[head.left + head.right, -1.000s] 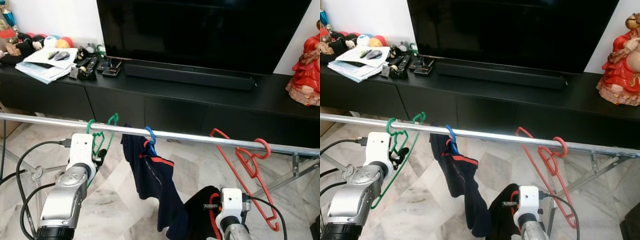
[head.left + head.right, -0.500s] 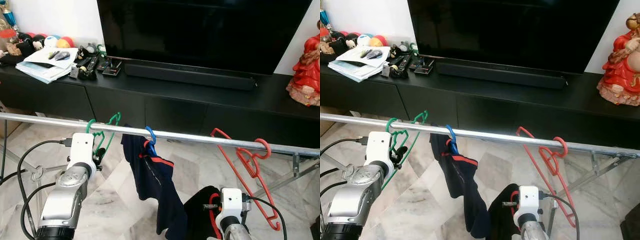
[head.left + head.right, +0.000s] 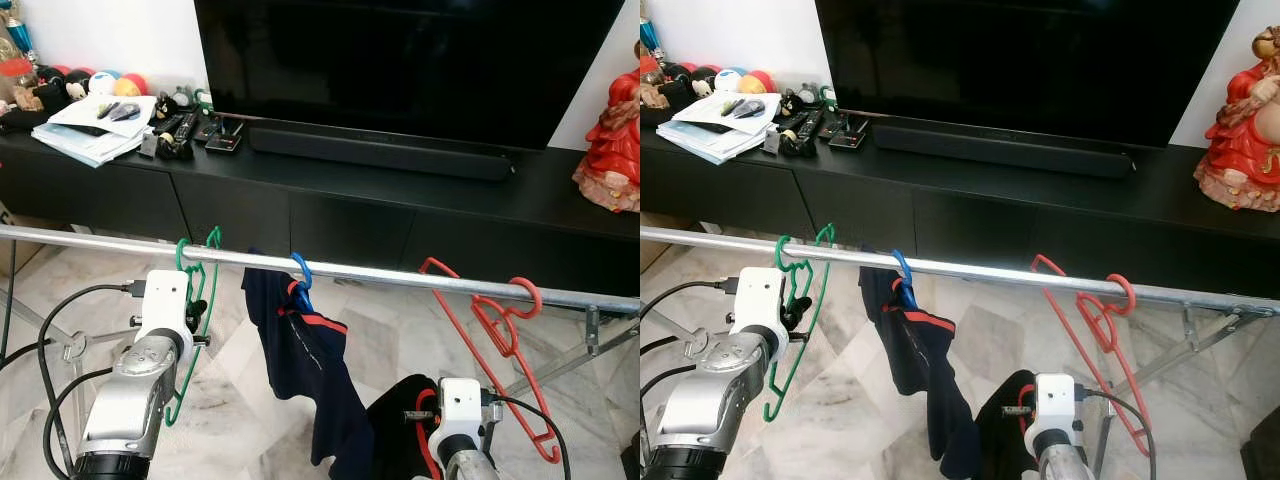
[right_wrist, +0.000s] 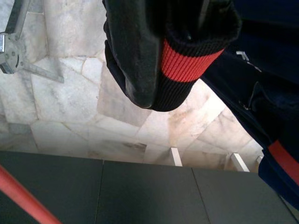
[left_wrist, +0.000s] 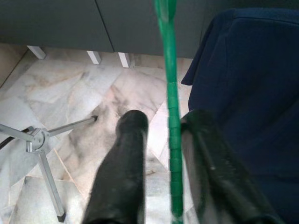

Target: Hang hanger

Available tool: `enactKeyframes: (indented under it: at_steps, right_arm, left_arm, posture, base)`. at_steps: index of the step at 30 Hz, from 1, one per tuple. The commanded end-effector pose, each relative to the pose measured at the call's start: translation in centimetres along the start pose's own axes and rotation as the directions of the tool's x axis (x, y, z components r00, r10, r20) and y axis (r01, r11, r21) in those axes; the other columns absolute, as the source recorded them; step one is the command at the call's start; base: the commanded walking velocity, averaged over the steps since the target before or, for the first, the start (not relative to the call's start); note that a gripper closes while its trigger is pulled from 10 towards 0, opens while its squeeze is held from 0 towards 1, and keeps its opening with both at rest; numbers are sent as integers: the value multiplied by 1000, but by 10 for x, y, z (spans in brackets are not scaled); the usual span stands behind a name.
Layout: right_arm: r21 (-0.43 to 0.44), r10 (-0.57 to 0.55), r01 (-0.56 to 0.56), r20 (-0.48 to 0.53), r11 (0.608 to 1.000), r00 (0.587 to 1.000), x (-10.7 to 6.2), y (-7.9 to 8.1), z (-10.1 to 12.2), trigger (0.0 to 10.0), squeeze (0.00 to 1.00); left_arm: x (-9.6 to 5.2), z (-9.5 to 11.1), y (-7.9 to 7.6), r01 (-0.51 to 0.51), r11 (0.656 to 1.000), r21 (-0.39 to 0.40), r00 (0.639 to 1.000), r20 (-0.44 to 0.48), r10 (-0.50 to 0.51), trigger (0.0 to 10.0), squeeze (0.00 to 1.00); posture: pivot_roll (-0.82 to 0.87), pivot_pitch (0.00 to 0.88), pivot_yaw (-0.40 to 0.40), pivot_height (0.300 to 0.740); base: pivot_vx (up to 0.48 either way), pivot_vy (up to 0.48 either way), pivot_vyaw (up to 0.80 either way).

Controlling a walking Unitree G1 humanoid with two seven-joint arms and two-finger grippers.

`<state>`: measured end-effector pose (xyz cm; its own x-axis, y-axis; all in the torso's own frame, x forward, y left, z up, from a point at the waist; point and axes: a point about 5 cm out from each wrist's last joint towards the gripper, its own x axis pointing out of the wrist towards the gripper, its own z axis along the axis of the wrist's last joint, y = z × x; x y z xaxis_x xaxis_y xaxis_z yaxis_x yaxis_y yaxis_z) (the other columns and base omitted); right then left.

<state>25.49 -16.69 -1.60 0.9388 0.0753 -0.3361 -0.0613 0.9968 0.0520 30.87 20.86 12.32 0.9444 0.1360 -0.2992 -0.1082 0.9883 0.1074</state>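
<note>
A green hanger [image 3: 197,300] hangs straight down with its hook over the metal rail [image 3: 400,275]. My left gripper [image 5: 163,126] is open just below the rail. The hanger's green wire runs between its fingers [image 5: 126,158], close to one of them. Beside it on the rail a blue hanger carries a navy garment [image 3: 310,360], and an empty red hanger [image 3: 500,330] hangs further right. Low at the front, my right gripper [image 4: 163,93] is shut on a black garment with a red ribbed band [image 3: 395,425].
A low black TV console [image 3: 300,190] with a large TV stands right behind the rail. On it are papers and remotes [image 3: 95,125] at the left and a red figurine [image 3: 612,130] at the right. The rack's metal legs [image 3: 70,350] spread over the marble floor.
The green hanger has swung from a tilt to hanging straight down on the rail, and my left gripper has let it go. The right arm has barely moved.
</note>
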Motion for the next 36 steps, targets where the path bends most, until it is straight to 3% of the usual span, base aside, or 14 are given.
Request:
enactKeyframes:
  at_steps: [1,16,24,29,36]
  right_arm:
    - [-9,0,0,1,1000,1000,-1,-1,-1,10000,0]
    - [-11,-1,0,-8,1000,1000,-1,-2,-2,10000,0]
    - [-10,-1,1,-12,1000,1000,-1,-2,-3,10000,0]
    - [-10,-3,3,-14,1000,1000,-1,-3,-3,10000,0]
    - [-10,-7,6,-14,1000,1000,-1,-4,-3,10000,0]
  left_arm:
    - [0,-3,2,-6,1000,-10,1000,-6,6,0,0]
    - [0,-2,2,-14,1000,-18,1000,4,15,0,0]
    - [-2,-9,3,-14,1000,17,1000,-17,14,0,0]
    - [-7,0,8,-13,997,72,996,86,7,0,0]
    - [-23,2,18,-9,997,79,985,174,-5,0,0]
  posture:
    - [15,97,-3,740]
    - [17,107,-9,740]
    - [18,111,-10,740]
    - [18,111,-9,740]
    - [27,112,-14,740]
  base:
    - [0,0,0]
    - [0,0,0]
    - [0,0,0]
    - [0,0,0]
    - [0,0,0]
